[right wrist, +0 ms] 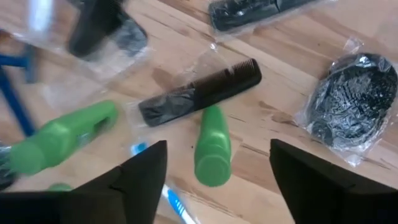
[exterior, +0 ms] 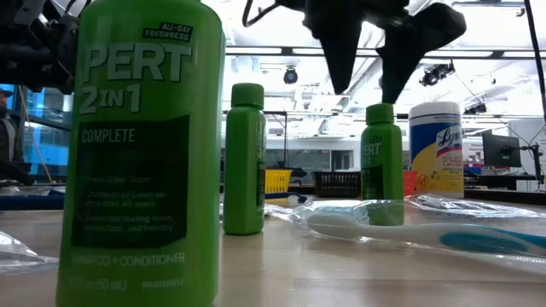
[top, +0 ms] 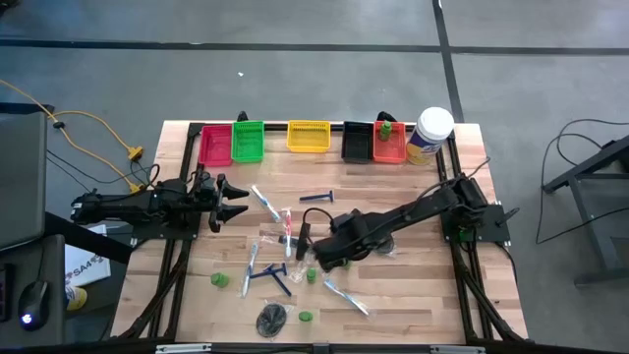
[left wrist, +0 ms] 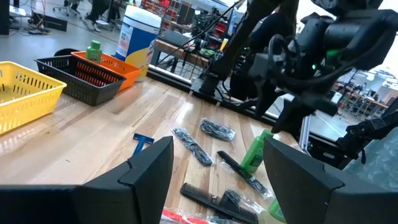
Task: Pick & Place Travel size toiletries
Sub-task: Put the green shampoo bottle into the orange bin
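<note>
The right gripper (right wrist: 217, 171) hangs over the middle of the bench (top: 423, 295), among the small toiletries. Its jaws stand wide apart and hold nothing. A green bottle (right wrist: 212, 146) stands right under it, between the two fingers (right wrist: 140, 180) but not touching them. In the low view the same gripper (exterior: 368, 85) hangs just above that bottle's (exterior: 380, 164) cap.

A black comb (right wrist: 199, 92) in clear wrap lies just past the bottle, at about 12 o'clock from it in the right wrist view. A dark mesh puff (right wrist: 353, 102) in a clear bag lies at about 2 o'clock. Another green bottle (right wrist: 62, 138) stands at about 9 o'clock.

The left gripper (top: 228, 200) waits at the bench's 9 o'clock side. Its jaws are wide apart and empty too.

From above, more things lie spread over the bench: blue razors (top: 267, 278), a wrapped toothbrush (top: 346, 297), a puff (top: 271, 318) near 6 o'clock, and green bottles (top: 219, 280). Along the 12 o'clock edge stands a row of small bins: red (top: 214, 147), green (top: 248, 143), yellow (top: 309, 137), black (top: 356, 143) and orange (top: 389, 147). One green bottle (top: 386, 128) stands in the orange bin. A big white jar (top: 430, 133) stands at the row's right end.
</note>
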`<action>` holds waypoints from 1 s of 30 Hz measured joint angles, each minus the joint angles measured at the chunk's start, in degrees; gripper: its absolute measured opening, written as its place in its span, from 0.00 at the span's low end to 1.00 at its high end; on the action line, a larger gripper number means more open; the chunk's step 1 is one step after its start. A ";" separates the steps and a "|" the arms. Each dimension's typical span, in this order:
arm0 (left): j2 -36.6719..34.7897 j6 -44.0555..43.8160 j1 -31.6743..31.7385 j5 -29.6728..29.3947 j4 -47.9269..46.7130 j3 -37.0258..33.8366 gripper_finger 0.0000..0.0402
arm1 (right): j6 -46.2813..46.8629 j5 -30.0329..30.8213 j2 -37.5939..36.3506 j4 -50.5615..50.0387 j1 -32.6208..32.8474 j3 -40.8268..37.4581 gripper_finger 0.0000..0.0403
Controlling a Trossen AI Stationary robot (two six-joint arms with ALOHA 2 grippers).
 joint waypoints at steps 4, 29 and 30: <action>0.00 0.00 0.01 0.01 -0.02 0.00 0.60 | 1.00 -0.38 2.03 -0.47 0.00 0.00 0.72; 0.01 0.00 -0.01 0.01 -0.02 0.00 0.60 | 1.03 -4.34 5.92 1.54 0.26 -0.57 0.37; 0.00 0.00 0.00 0.00 -0.02 0.00 0.60 | 0.96 -4.57 5.92 1.54 0.24 -0.57 0.35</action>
